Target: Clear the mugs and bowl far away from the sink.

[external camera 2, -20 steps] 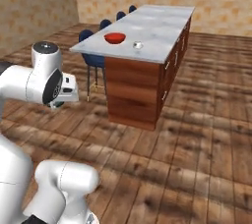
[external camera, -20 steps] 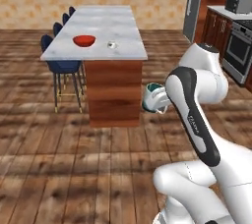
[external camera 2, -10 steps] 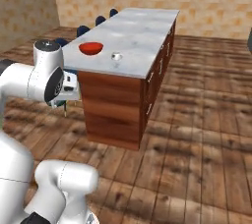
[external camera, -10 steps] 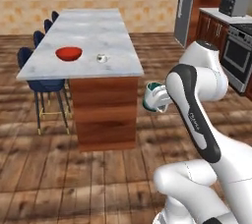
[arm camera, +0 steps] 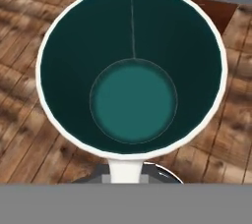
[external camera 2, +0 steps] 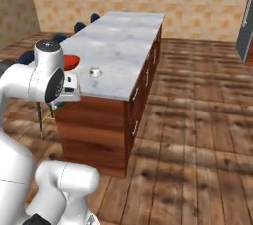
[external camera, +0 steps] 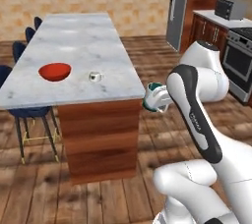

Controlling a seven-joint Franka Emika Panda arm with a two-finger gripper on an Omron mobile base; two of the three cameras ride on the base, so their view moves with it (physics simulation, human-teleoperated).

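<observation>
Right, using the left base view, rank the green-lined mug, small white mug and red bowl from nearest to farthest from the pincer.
1. Silvery-white cylindrical mug with dark green inside: held in the pincer, off the island's right edge.
2. Squat white mug: on the marble top.
3. Wide glossy red bowl: farther left.

The robot arm point(external camera: 194, 115) is smooth, shiny white, made of big round parts like fat tubes. A dark grey band with tiny pale letters runs along one part. Its joints have dark rings. One round cap on a joint has a small dark dot.
</observation>
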